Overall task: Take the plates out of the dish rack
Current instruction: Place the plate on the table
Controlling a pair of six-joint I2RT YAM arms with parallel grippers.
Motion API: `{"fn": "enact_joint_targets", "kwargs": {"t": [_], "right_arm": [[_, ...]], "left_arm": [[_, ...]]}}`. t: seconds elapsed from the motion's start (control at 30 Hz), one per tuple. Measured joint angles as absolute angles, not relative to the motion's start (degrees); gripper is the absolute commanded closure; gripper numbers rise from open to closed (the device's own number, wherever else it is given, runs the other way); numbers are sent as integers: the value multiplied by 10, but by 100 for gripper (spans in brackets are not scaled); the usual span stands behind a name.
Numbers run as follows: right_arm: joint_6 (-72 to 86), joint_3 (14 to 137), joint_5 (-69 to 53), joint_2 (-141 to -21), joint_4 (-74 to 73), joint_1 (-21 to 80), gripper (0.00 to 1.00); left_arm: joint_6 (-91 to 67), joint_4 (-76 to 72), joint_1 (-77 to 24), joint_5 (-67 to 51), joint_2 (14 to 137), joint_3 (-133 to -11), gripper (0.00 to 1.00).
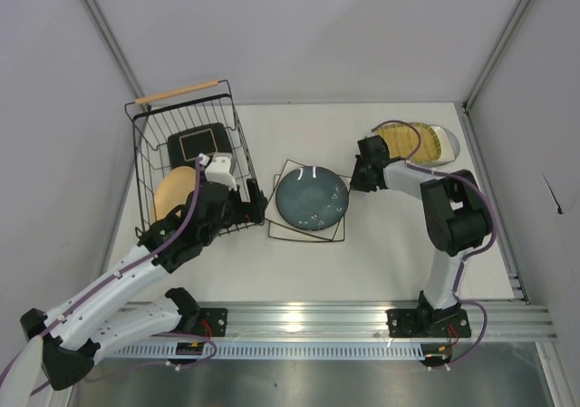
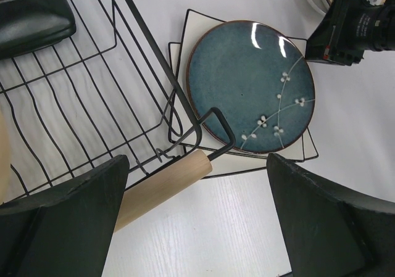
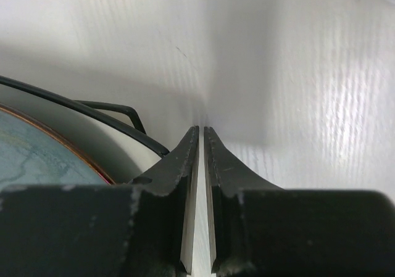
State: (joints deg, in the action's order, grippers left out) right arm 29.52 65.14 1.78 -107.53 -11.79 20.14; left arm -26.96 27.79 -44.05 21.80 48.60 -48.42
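Both visible: left claw (image 2: 197,224) spread above the dish rack (image 2: 173,181), right claw (image 3: 202,132) apparently together.

Bare tabletop (image 1: 381,253) near the stacked plates (image 1: 312,198) gives open passage; the dish rack (image 1: 186,117) wall and wooden handle (image 2: 162,187) obstruct their left side.

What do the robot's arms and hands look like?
Both look alike: the left arm and right arm have white tubes, chunky black joints and a thin purple cable. The left hand and right hand have two black fingers each.
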Motion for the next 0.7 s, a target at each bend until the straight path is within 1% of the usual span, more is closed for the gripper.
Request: {"fn": "enact_joint_targets", "kwargs": {"t": [0.3,0.37,0.47,0.6,0.7], "right_arm": [[273,742,-3,-1142,-125,201,85],[274,738,-3,-1140,-123,197,82],[279,710,0,-1122,-108,189,82],[284,642,13,-1058,-111,166,82],[284,613,20,-1009,-112,157,82]], "left_arm": [[-270,283,-441,218,486,-484,0],[-269,286,-441,219,486,-484,0],[-269,287,-441,225,485,-481,0],[-260,284,-434,239,485,-468,1],[-255,270,-400,228,491,-458,25]]}}
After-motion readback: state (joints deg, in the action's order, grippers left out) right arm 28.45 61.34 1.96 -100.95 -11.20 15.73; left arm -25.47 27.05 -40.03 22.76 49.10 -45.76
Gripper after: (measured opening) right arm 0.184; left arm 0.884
